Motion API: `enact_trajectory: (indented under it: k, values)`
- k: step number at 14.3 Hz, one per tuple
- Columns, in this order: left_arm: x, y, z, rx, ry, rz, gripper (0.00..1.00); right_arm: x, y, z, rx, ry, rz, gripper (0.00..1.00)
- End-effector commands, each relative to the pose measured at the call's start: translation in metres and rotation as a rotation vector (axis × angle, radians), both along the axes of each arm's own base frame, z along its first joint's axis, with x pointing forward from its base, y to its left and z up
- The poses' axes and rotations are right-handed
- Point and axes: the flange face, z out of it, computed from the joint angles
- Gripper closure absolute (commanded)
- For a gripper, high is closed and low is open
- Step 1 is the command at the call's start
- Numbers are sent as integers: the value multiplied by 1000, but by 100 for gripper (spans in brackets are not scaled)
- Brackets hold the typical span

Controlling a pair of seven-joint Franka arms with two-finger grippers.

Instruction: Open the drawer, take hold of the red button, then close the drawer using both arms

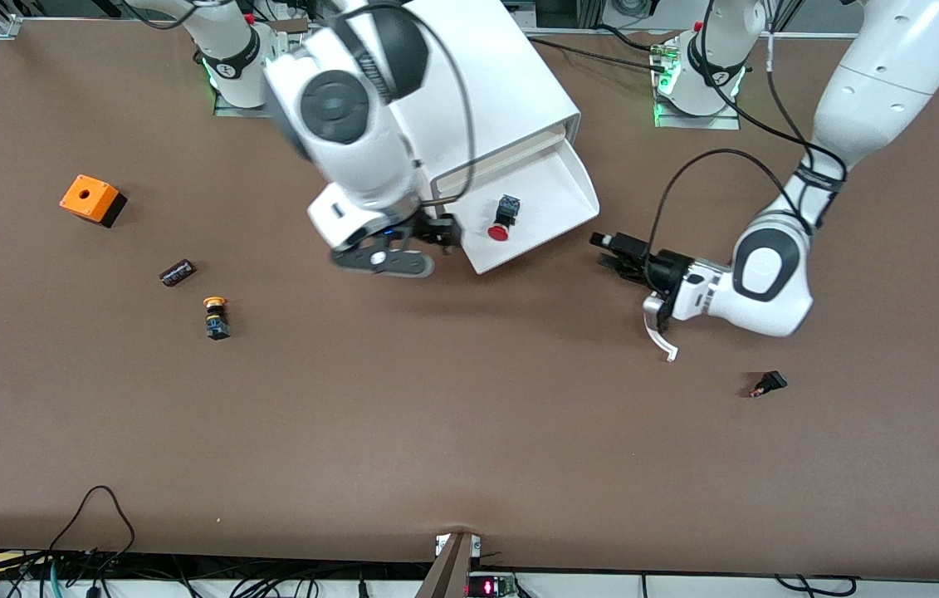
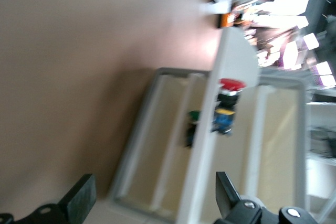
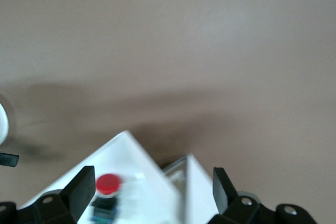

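Two arms work over a brown table. Lowest in the front view, toward the lower right of the frame, a small black part with a red tip lies alone on the table. Left of centre in the frame, a yellow-capped button lies on its side, with a small black cylinder just above it in the frame and an orange box with a round hole farther up, at mid-left.

Left gripper: at right of centre, low over bare table, pointing toward the open drawer, near its corner but apart from it. Jaws stand released, nothing between them; the left wrist view shows both fingers wide apart at the bottom of the frame.

Right gripper: at centre frame, at the drawer's front edge on the right arm's side, beside the button. Jaws released and holding nothing; in the right wrist view the fingers straddle the view, with the red cap between them farther off.

Drawer: pulled out of the white cabinet in the upper centre of the frame, tray exposed. The button lies inside it near the front edge, red cap toward the camera, dark body above in the frame. Left wrist view shows the same button in the tray, untouched by either gripper.
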Motion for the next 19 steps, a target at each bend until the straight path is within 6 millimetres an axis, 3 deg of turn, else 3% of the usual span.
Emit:
enact_trajectory:
  k: [1,3,7,12,14,15,17,19]
  values:
    - [29,32,34,140,-81,-81,0,-32,63,-25,6,-9,-130,1]
    - [43,46,52,239,-166,-152,0,-49,87,-45,-6,-5,-179,1]
    - [60,64,100,405,-305,-240,0,-69,111,-76,-36,6,-213,1]
    - [62,85,117,527,-239,-138,0,-83,122,-106,-88,2,-204,1]
    - [60,84,126,567,-205,-96,0,-83,122,-111,-94,3,-205,9]
    - [57,83,131,597,-176,-61,0,-84,123,-111,-94,3,-203,17]
    - [52,69,149,687,-100,45,0,-83,122,-110,-92,2,-200,46]
    - [44,32,166,839,-48,105,0,-83,122,-110,-94,3,-192,92]
